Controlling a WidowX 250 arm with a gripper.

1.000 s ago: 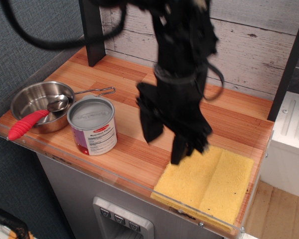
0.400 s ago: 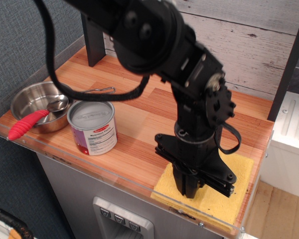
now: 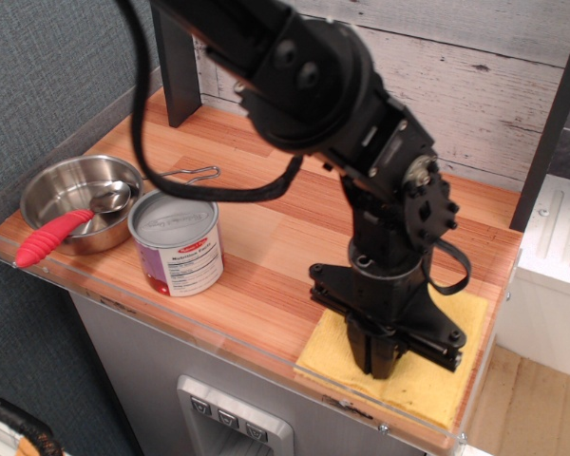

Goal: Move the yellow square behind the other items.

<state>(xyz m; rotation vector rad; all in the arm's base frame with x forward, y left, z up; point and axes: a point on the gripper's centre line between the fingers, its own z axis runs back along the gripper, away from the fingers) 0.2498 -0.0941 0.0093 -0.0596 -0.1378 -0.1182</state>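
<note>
The yellow square (image 3: 432,380) lies flat at the front right corner of the wooden counter. My black gripper (image 3: 380,364) points straight down and its tips press on the square's middle; the arm hides much of the sheet. The jaws are closed. The steel saucepan (image 3: 68,195) sits at the front left with the red-handled spoon (image 3: 52,236) resting in it. The tin can (image 3: 176,239) with purple-white label stands just right of the pan.
A clear plastic lip (image 3: 218,332) runs along the counter's front edge. A black post (image 3: 176,62) stands at the back left and another (image 3: 551,123) at the right. A white plank wall (image 3: 475,66) closes the back.
The arm swung down from above the counter onto the yellow square, then shifted slightly right and lower. The square has slid slightly back and right; the pan, spoon and can have not moved.
</note>
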